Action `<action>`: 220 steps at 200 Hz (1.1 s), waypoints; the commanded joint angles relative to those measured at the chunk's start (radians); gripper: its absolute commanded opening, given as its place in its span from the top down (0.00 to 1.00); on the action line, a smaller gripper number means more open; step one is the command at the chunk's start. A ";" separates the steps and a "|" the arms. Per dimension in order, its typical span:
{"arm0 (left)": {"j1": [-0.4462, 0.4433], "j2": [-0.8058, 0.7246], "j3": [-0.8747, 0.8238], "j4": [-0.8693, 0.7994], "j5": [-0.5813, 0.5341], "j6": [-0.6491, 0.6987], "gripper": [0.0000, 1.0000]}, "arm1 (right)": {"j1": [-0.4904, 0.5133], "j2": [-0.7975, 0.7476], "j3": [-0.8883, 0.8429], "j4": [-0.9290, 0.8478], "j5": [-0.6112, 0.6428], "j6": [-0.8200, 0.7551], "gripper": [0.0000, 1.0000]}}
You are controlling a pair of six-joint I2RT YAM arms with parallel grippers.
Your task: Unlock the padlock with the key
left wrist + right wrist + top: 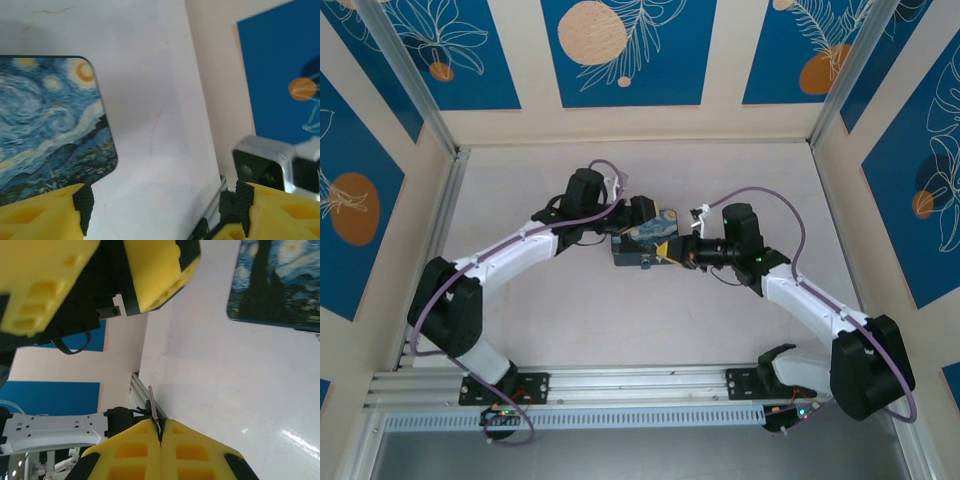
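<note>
Starry-night painted box point(642, 247) lies flat on the bench point(620, 330), mid-cell, painted face up. Can't tell what's inside. Left end effector point(162, 207) is spread with bare bench in the gap. The box's rounded corner sits just beside one finger point(83, 202). Right end effector point(161, 432) is pressed together, pinching the key point(153, 407): a thin grey blade sticking out of the tips, off the bench, well apart from the box. In the right wrist view, the left end effector hangs close above the key. In the top view, both end effectors crowd the box, left at its far side, right at its right end.
</note>
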 commanded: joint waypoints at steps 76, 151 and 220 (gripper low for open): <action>0.009 -0.071 -0.118 0.146 0.226 0.060 0.41 | -0.008 0.107 0.014 0.151 -0.117 -0.003 1.00; 0.018 -0.037 -0.160 0.294 0.307 -0.019 0.61 | -0.036 0.090 -0.001 0.143 -0.134 -0.015 1.00; 0.018 -0.028 -0.181 0.334 0.331 -0.040 0.63 | -0.072 0.063 -0.024 0.150 -0.146 -0.012 1.00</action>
